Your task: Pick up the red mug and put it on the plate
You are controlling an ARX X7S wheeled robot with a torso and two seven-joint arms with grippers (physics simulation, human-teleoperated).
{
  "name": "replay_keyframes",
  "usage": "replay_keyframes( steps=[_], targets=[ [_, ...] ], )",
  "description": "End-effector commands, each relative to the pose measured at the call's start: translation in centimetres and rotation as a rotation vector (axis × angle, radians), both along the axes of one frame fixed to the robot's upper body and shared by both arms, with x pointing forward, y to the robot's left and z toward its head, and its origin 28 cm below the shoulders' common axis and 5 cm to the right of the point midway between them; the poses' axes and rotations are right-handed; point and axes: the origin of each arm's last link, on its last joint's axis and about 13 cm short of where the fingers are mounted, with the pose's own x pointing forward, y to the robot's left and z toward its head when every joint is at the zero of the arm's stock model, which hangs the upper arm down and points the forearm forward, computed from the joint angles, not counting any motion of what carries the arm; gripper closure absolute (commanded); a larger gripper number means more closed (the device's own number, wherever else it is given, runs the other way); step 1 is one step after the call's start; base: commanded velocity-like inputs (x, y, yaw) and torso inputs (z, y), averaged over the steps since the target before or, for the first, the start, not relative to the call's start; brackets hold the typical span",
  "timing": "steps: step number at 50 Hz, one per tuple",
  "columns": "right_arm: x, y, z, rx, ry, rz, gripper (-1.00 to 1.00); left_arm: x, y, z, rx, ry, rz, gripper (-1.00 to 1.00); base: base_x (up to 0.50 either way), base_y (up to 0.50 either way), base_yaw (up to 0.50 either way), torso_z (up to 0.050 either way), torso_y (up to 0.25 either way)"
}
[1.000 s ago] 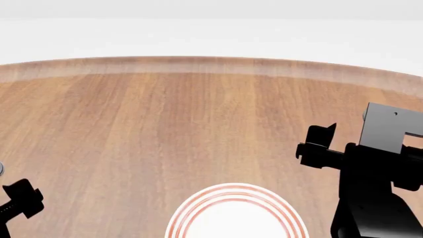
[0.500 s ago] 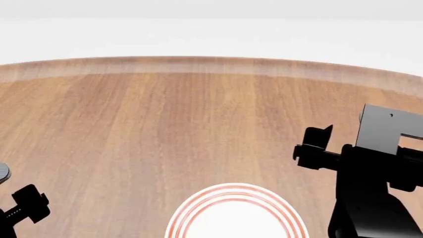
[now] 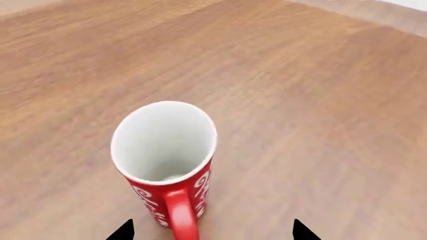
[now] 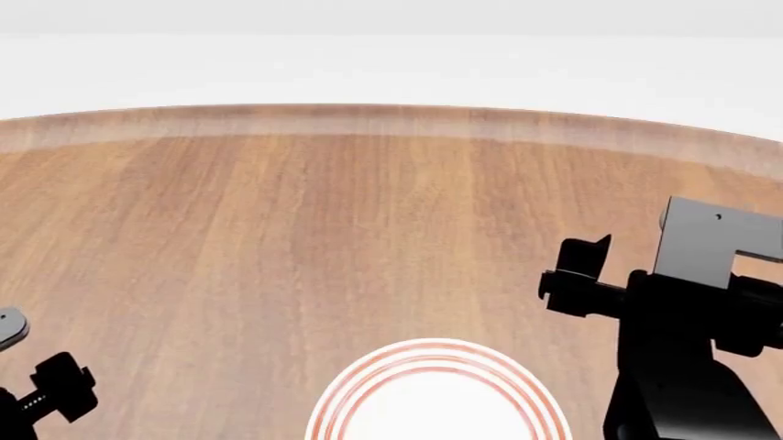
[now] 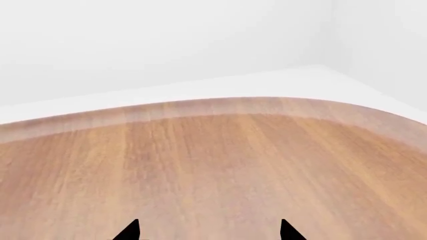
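Head view high, facing down; wrist views low; all share table [image 4: 367, 229].

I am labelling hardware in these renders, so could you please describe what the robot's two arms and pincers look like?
Both arms are matte black and blocky. The right arm carries a flat grey notched metal bracket above its black pincer. Of the left arm, only a small knobbly black pincer beside a grey disc shows. In the wrist views, the fingertips appear as pointed black triangles. No cables or markings are visible.

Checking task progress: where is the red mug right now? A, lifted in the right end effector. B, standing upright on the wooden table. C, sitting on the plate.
B: the red mug stands upright on the bare wooden table, between the left end effector tips.
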Motion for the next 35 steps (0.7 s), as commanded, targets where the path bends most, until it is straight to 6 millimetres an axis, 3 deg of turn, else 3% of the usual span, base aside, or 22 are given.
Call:
replay_keyframes(
  steps=[1, 35],
  targets=[
    [-0.1, 0.1, -0.2, 0.022, -0.009, 0.006, -1.0, 0.3, 0.0, -0.7, -0.028, 0.01, 0.016, -1.0, 0.0, 0.0, 0.0, 0.0, 0.0],
    [0.0, 0.1, -0.5, 0.035, -0.007, 0.009, -1.0, 1.7, 1.1, -3.1, -0.062, 0.107, 0.066, -1.0, 0.0, 0.0, 0.0, 0.0, 0.0]
  ],
)
